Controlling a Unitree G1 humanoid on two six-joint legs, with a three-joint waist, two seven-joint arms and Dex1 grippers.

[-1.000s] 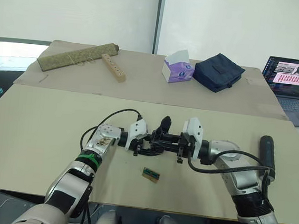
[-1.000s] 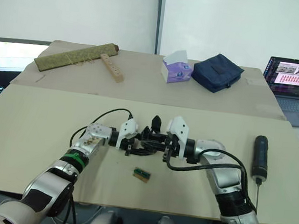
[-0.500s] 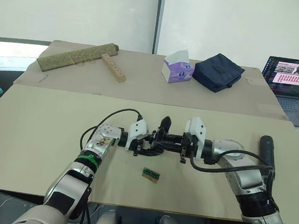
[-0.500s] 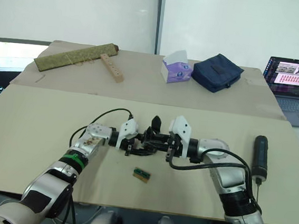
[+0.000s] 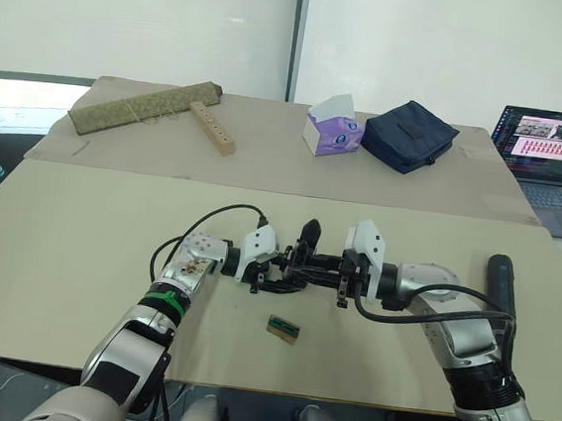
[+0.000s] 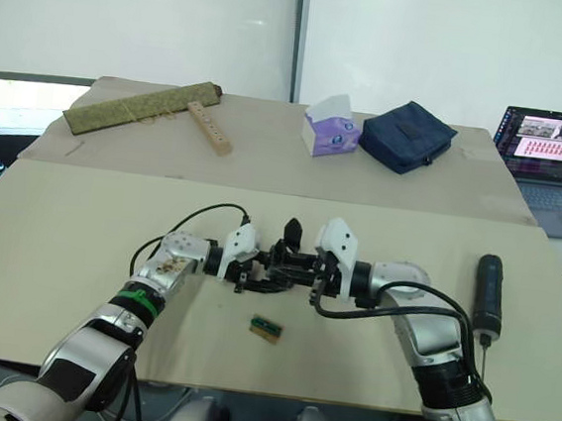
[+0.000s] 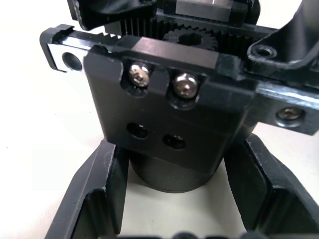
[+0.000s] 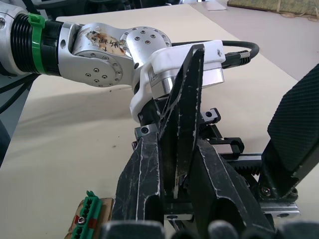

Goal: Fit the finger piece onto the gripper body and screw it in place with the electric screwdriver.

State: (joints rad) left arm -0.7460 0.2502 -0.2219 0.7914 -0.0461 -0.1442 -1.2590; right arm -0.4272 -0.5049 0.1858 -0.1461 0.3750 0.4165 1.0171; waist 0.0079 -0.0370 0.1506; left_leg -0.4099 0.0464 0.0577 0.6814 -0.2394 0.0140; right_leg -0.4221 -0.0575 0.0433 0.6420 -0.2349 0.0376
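Over the middle of the near table [image 5: 59, 239], the left claw [image 5: 273, 270] and the right claw [image 5: 330, 272] meet head-on around the gripper body [image 5: 301, 264], held just above the tabletop with its one fitted finger pointing up. The left wrist view brings out what the head views cannot: the left claw's fingers [image 7: 99, 184] clamp either side of the gripper body's round base, and above it sit two screws [image 7: 162, 82], two bare holes and a toothed rack with a small gear. The right wrist view shows the right claw clenched on the finger piece [image 8: 184, 119], a thin black wedge standing edge-on between its fingers [image 8: 142, 184] and held right over the gripper body's rack; it also catches the left wrist, with its green band, beyond. The electric screwdriver [image 6: 489, 295] lies flat near the table's right edge, well apart from both claws, its bit toward the robot. A small green-and-brown block [image 5: 284, 328] lies on the table just in front of the claws. On the far table [image 5: 462, 188] rest a rolled mat [image 5: 147, 106], a wooden strip with holes [image 5: 213, 126], a tissue box [image 5: 334, 124] and a dark blue pouch [image 5: 411, 134], with an open laptop [image 5: 552, 162] at far right and white wall panels behind
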